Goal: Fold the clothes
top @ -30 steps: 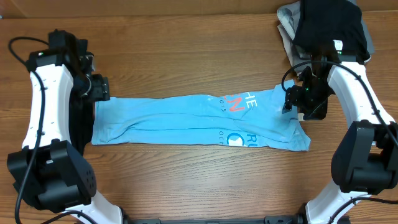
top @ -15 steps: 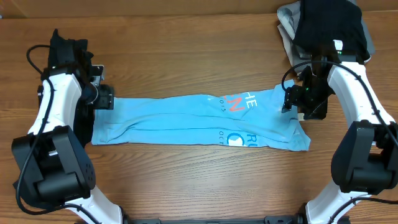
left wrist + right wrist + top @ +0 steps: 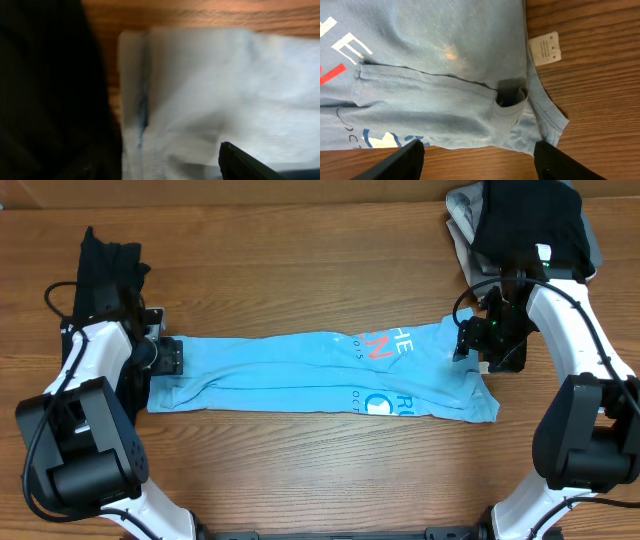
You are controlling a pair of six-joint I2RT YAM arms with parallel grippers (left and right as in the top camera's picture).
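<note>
**Right claw (image 3: pixel 479 150) spread wide above the collar end; left claw (image 3: pixel 168 356) at the other end, also open**

My right claw hangs over the light blue T-shirt (image 3: pixel 310 370), its two fingers (image 3: pixel 405 159) well apart with nothing between them. Below it, in my right wrist view, I see the ribbed neckband (image 3: pixel 547 107) at the shirt's edge. A small tuck of fabric (image 3: pixel 512 97) stands up just beside the neckband, and a stitched hem (image 3: pixel 420 80) runs across the cloth. The white care label (image 3: pixel 545 48) lies flat on the wooden table (image 3: pixel 590 75), touching the collar.

From overhead, the T-shirt lies as one long, narrow band across the middle of the table, with its white and red lettering (image 3: pixel 385 343) facing up. It reaches from my left arm to my right.

My left claw sits at the upper corner of the band's left end. My left wrist view is blurred: pale fabric fills most of it and one dark fingertip (image 3: pixel 240 162) shows at the bottom right. I cannot make out the other finger, but this claw is apart.

A black cloth (image 3: pixel 105 255) lies at the table's left edge behind my left arm. A black garment (image 3: pixel 530 220) is heaped with grey fabric (image 3: pixel 460 220) in the far right corner.
</note>
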